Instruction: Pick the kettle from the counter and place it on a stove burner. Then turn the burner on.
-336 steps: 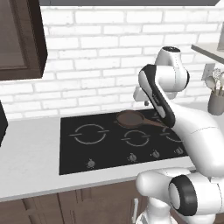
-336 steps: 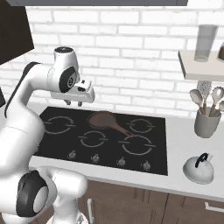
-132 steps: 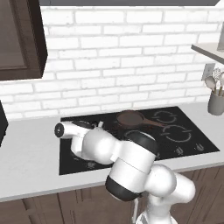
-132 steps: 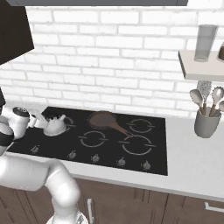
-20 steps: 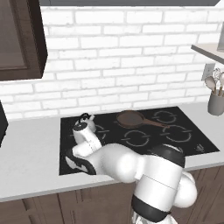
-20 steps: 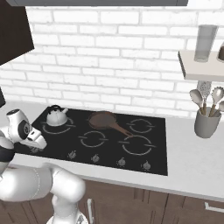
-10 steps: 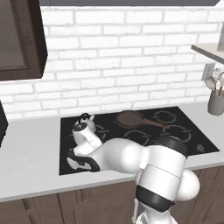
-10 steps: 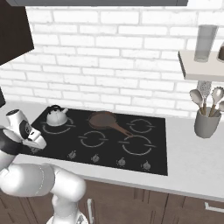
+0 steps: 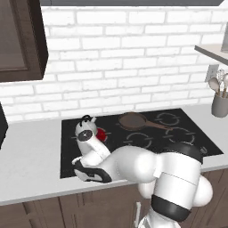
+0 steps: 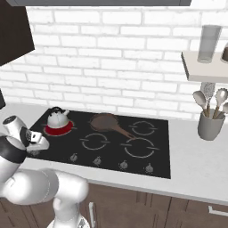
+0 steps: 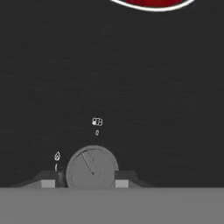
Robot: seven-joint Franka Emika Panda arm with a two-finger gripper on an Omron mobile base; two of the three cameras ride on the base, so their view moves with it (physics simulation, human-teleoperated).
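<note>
Two fingers of the gripper flank the round grey knob at the near left of the black cooktop, closed against its sides, apparently to turn it. Farther back, the kettle sits on the far-left burner, which glows red, so heating seems underway. Pale grey counter surrounds the cooktop below a white brick wall.

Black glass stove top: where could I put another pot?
On the black glass cooktop, the three dark rings to the right and in front of the brown frying pan are bare. The left rear ring glows red under the small silvery-white kettle. The gripper crowds the front-left grey knob.
</note>
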